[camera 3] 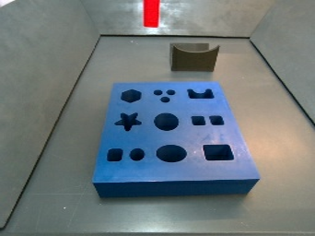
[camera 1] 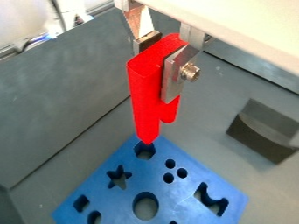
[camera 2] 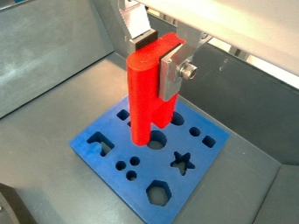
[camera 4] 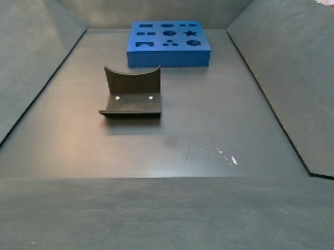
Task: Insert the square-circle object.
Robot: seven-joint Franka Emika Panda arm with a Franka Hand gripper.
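Note:
My gripper (camera 1: pixel 160 61) is shut on the upper end of the square-circle object (camera 1: pixel 146 96), a long bright red piece with two parallel prongs that hangs straight down. Both wrist views show this grip; the gripper (camera 2: pixel 156 59) and the red piece (camera 2: pixel 142 96) hang well above the flat blue board (camera 2: pixel 163 171) with shape-holes. In a wrist view the prong tips point towards the board's (camera 1: pixel 100 196) far corner. In a side view only the red piece's lower end (camera 3: pixel 151 11) shows, at the frame's top edge, beyond the board (camera 3: pixel 147 137). The gripper is out of view in both side views.
A small dark grey block with a curved notch (camera 3: pixel 193 55) stands on the grey floor apart from the board; it also shows in the wrist view (camera 1: pixel 267 129) and the side view (camera 4: pixel 132 93). The board (camera 4: pixel 170 44) lies near a wall. Sloped grey walls enclose the floor.

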